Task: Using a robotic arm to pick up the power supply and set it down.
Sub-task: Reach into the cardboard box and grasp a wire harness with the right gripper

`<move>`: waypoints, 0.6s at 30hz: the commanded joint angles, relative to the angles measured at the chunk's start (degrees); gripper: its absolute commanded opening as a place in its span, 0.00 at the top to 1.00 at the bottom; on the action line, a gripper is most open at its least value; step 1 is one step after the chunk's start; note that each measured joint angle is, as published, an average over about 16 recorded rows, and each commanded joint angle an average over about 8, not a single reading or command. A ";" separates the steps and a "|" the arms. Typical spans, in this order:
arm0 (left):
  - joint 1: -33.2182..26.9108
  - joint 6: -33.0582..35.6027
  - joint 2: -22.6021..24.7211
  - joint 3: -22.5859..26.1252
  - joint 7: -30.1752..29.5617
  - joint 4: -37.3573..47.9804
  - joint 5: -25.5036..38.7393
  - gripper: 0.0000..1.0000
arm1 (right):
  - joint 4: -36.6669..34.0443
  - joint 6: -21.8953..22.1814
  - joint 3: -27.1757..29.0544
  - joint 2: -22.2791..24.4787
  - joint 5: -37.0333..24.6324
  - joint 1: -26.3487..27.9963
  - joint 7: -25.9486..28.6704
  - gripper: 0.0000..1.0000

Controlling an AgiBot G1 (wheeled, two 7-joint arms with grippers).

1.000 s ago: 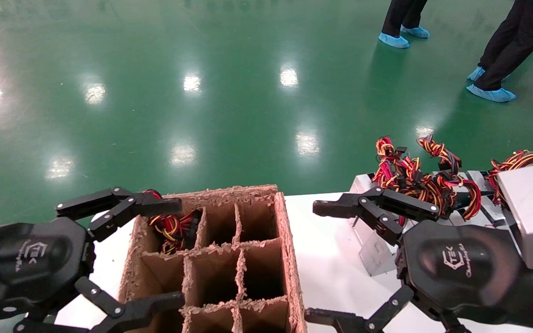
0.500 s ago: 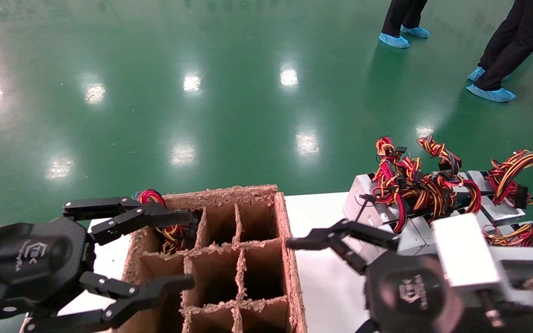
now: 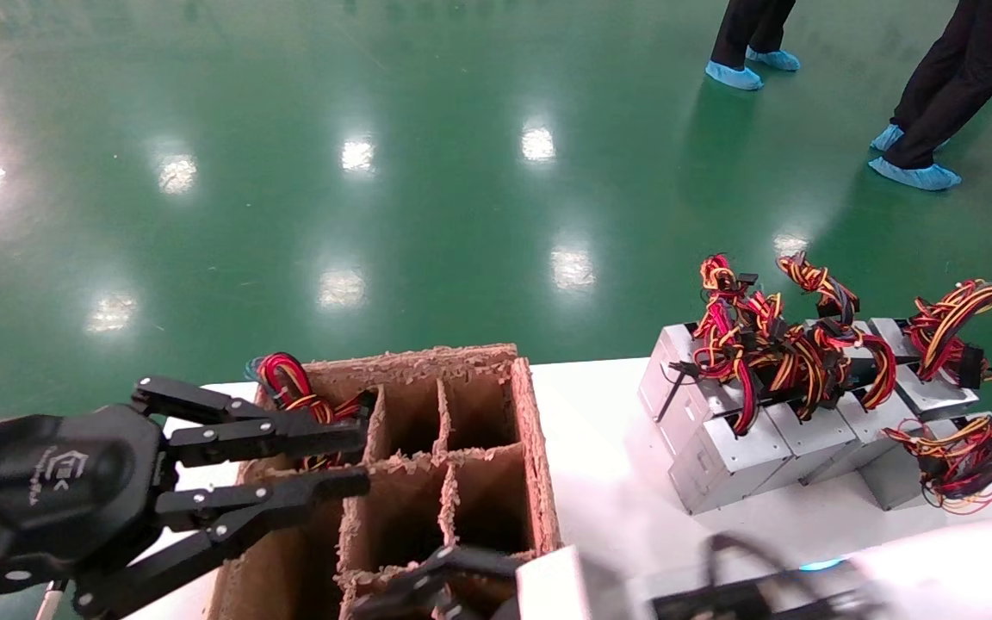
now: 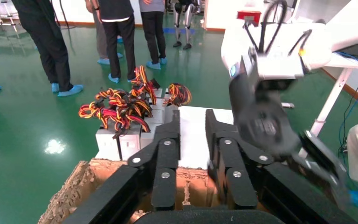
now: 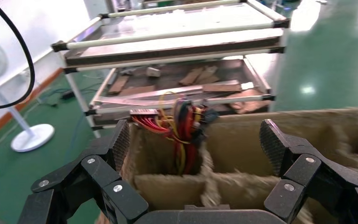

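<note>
A brown cardboard divider box [image 3: 539, 448] stands on the white table [image 3: 608, 448]. One power supply sits in its far-left compartment, showing only its red, yellow and black wires [image 3: 289, 387] [image 5: 182, 126]. Several more silvery power supplies [image 3: 737, 448] lie stacked at the right with tangled wires on top. My left gripper [image 3: 365, 458] [image 4: 193, 126] hovers over the box's left side, its jaws narrowed to a small gap with nothing between them. My right gripper [image 3: 427, 585] [image 5: 196, 140] is blurred at the box's near edge, wide open and empty, facing the compartments.
Beyond the table lies a shiny green floor, where people in blue shoe covers [image 3: 914, 172] stand at the far right. A rack with trays [image 5: 177, 51] and a fan stand beyond the box in the right wrist view.
My right arm swung from the stack at the right down and left to the box's near edge. The left gripper's jaws closed from wide apart to a narrow gap.
</note>
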 commanded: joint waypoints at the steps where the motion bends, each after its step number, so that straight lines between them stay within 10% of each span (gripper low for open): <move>1: 0.00 0.00 0.00 0.00 0.00 0.00 0.00 1.00 | 0.03 0.67 -1.40 -2.24 -1.40 -0.27 0.01 0.00; 7: 0.00 0.00 0.00 0.00 0.00 0.00 0.00 1.00 | -0.08 2.16 -4.10 -6.60 -4.14 -0.55 0.66 0.04; 15: 0.00 0.00 0.00 0.00 0.00 0.00 0.00 1.00 | -0.32 5.50 -7.11 -11.22 -8.28 -1.61 2.03 0.88; 18: 0.00 0.00 0.00 0.00 0.00 0.00 0.00 1.00 | -0.34 6.42 -7.93 -12.31 -9.57 -1.95 2.36 1.00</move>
